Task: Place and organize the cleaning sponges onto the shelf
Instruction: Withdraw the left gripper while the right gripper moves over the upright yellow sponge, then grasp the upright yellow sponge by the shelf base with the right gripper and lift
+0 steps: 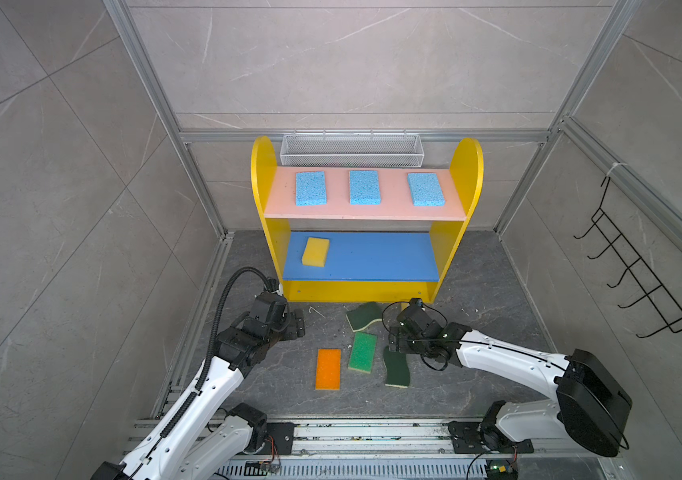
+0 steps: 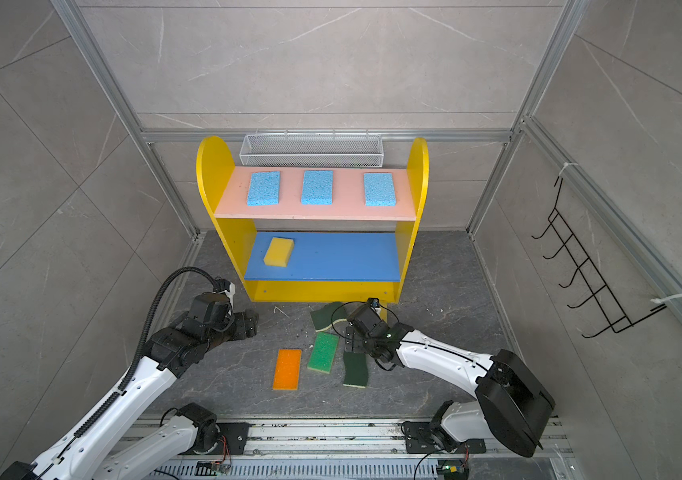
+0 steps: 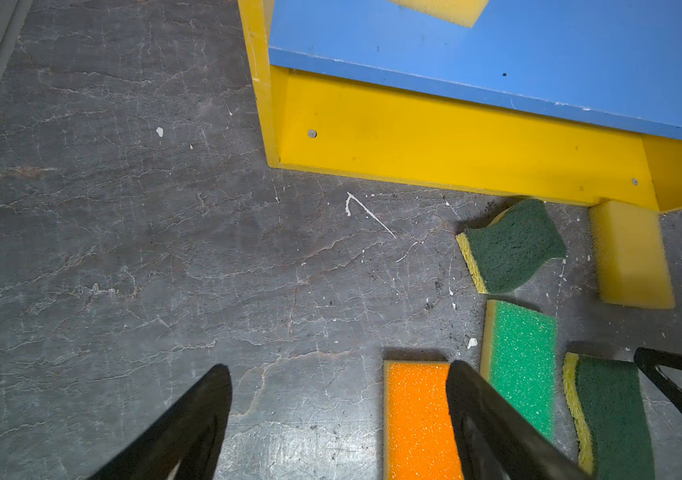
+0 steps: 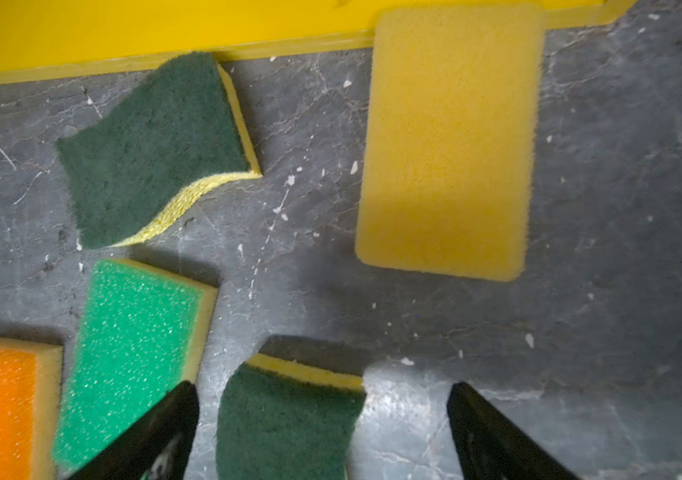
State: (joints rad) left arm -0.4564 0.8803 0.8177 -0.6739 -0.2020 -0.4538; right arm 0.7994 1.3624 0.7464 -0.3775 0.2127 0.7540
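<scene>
The right fingers (image 4: 156, 432) stand wide over the far end of the near dark-green sponge (image 4: 285, 424). The left fingers (image 3: 190, 424), partly spread and empty, hang over bare table (image 1: 476, 291) left of the orange sponge (image 1: 328, 369). Also on the table lie the far dark-green sponge (image 1: 364, 316), the bright green sponge (image 1: 363, 351) and a yellow sponge (image 4: 447, 145). The shelf (image 1: 466, 174) holds three blue sponges (image 1: 310, 188) (image 1: 364, 187) (image 1: 425, 189) on its pink board and a second yellow sponge (image 1: 315, 251) on its blue board.

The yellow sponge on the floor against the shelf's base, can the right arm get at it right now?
Probably yes. The right gripper hangs open close by, and bare floor lies between it and the yellow sponge. The shelf stands right at the sponge's far end, which may crowd a grasp.
</scene>
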